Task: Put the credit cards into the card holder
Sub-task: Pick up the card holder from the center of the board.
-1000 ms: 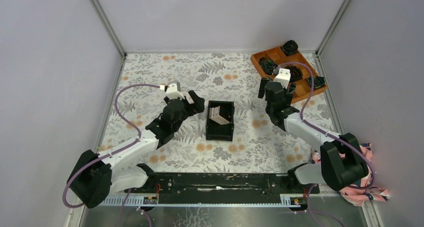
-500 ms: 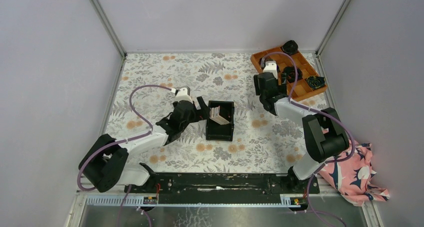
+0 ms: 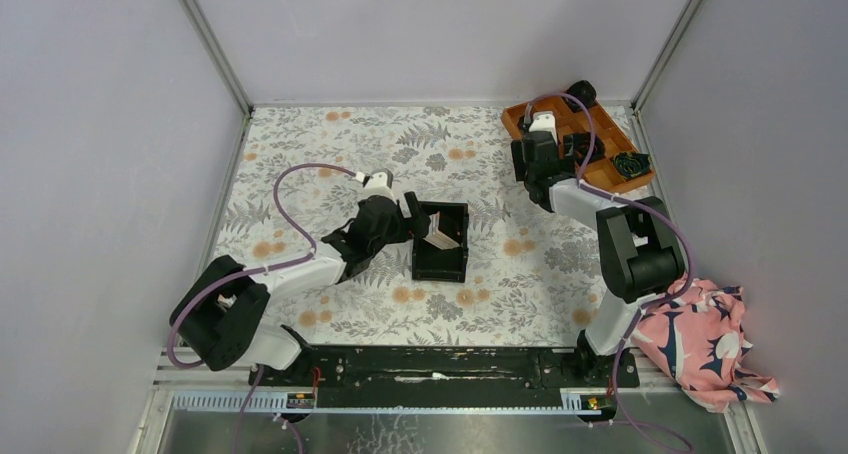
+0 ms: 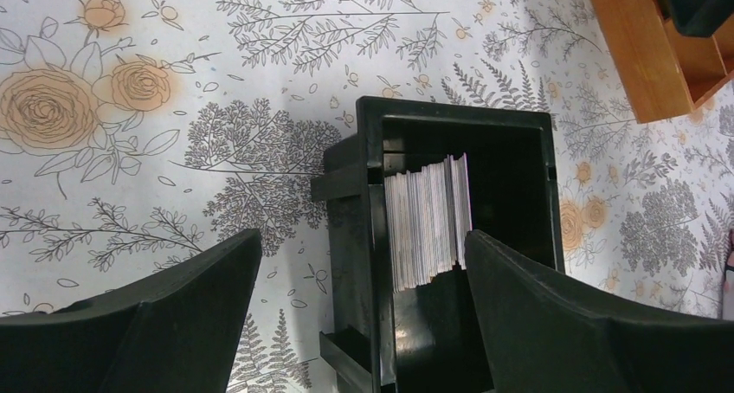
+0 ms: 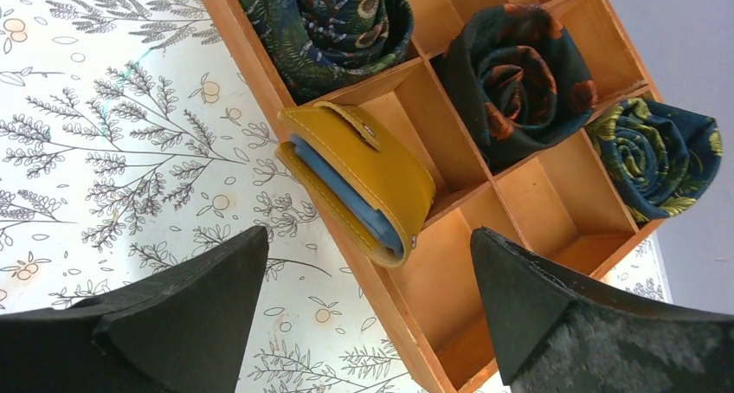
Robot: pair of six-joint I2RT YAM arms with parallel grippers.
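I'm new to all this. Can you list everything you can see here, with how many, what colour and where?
credit cards: a packed stack, too many to count, pale grey-white, standing on edge inside the bin
black bin: one, black, middle of the table
card holder: one, yellow-tan with blue inside, folded, resting on the near rim of the tray
orange tray: one, orange, with compartments, far right corner
rolled fabrics: at least three, dark and patterned, in the tray's compartments
tablecloth: one, white with a grey and orange floral print, covering the table
pink cloth: one, pink with a dark pattern, near right, beside the table
left claw: one, black, open above the bin
right claw: one, black, open above the card holder
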